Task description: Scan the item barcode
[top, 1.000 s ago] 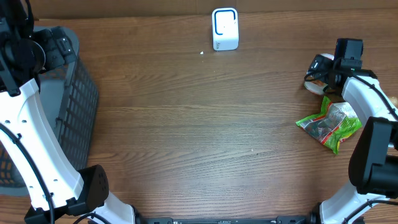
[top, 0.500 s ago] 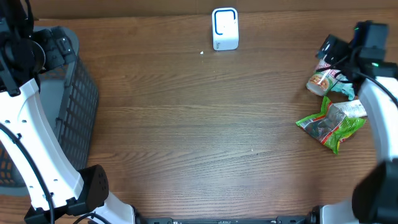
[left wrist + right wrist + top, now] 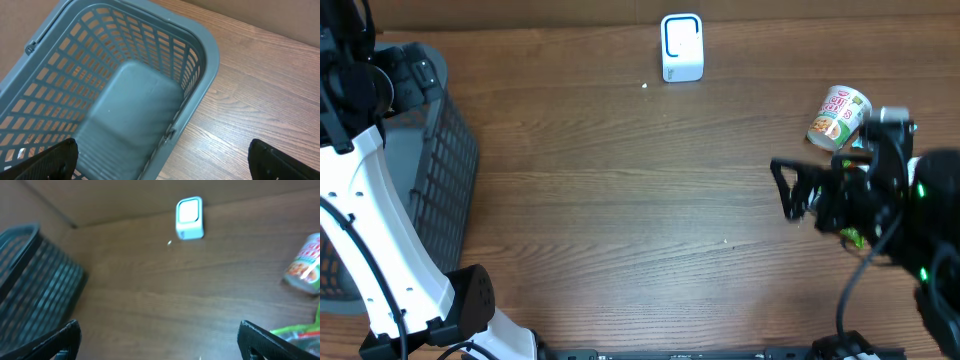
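While the right gripper [image 3: 783,190] and left gripper [image 3: 162,157] both gape wide, holding nothing, the printed paper noodle cup [image 3: 839,117] lies tipped on the brown wooden table [image 3: 620,200], right of the white box-shaped scanner [image 3: 681,46]

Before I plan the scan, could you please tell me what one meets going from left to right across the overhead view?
Gray basket → white scanner → right claw, standing open → noodle cup.
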Robot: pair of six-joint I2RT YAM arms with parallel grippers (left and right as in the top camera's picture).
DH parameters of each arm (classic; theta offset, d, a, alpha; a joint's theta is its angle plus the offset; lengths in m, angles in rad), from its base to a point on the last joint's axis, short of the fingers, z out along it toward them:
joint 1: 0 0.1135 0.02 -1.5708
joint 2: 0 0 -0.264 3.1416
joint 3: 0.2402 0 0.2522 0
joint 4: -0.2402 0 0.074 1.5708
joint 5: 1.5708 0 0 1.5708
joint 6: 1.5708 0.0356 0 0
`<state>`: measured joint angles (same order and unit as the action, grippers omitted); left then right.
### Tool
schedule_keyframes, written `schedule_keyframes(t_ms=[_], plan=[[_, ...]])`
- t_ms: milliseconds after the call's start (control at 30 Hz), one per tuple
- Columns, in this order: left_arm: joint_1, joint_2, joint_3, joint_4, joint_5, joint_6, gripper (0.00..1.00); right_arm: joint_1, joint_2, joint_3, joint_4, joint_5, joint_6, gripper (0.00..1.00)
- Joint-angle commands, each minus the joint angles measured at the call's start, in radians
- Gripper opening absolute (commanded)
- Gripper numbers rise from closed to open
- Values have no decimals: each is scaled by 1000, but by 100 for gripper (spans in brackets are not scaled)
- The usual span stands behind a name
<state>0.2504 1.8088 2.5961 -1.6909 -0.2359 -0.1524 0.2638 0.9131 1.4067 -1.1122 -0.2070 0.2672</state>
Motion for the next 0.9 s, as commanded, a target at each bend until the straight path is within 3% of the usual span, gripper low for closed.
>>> schedule_keyframes(t_ms=[0, 167, 867], plan=[[-2, 2, 2, 2, 1, 14, 100, 22, -46, 10, -32, -4, -5, 100], [-2, 2, 2, 2, 1, 14, 100, 23, -41, 8, -53, 34, -78, 100], [-2, 2, 2, 2, 1, 14, 100, 22, -41, 8, -106, 23, -77, 100]])
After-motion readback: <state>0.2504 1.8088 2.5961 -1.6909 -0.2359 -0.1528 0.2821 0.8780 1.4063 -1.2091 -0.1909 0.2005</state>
